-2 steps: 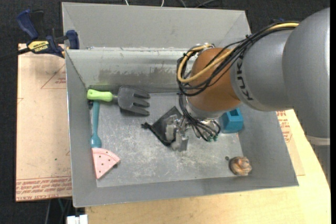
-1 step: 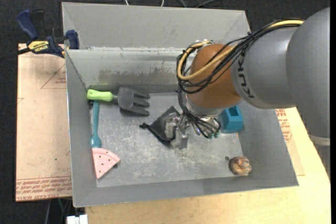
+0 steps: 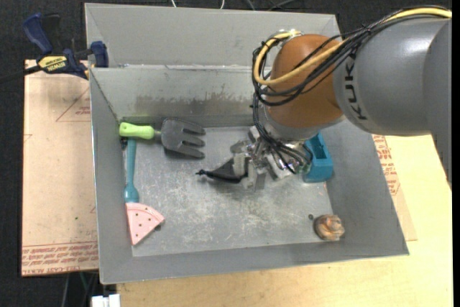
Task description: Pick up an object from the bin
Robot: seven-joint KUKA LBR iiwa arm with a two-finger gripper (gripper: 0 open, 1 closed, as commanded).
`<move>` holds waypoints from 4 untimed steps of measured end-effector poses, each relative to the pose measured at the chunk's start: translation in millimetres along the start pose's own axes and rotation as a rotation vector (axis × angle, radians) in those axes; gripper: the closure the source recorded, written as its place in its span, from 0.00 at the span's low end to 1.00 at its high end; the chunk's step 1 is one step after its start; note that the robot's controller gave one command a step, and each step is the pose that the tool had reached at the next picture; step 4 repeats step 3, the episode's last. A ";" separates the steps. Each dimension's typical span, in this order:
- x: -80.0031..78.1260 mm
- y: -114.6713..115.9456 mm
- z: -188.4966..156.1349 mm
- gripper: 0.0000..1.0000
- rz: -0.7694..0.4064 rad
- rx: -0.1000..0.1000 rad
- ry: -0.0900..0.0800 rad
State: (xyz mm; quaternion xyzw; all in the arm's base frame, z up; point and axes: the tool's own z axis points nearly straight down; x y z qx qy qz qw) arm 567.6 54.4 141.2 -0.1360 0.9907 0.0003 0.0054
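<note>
Well left of the end effector (image 3: 260, 167) lie a pink wedge (image 3: 142, 221) on a blue handle and a green-handled grey fork (image 3: 181, 136). Just left of it, mid-floor of the bin (image 3: 237, 223), is its own black finger (image 3: 221, 173): dark, tapering to a point on its left. You'll likely find it light, thin and slippery, so take its thicker right end. You cannot tell whether the end effector is clenched or released. A blue block (image 3: 319, 160) stands just right of it.

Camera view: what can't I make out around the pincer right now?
Blue block: left part hidden behind the pincer.
Pincer, with its own black finger: whether it is clenched or released cannot be told.
Brown lump in the near right corner of the bin: too small to identify.
</note>
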 end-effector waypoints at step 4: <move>-12.8 11.6 -66.0 1.00 -0.068 0.001 -0.008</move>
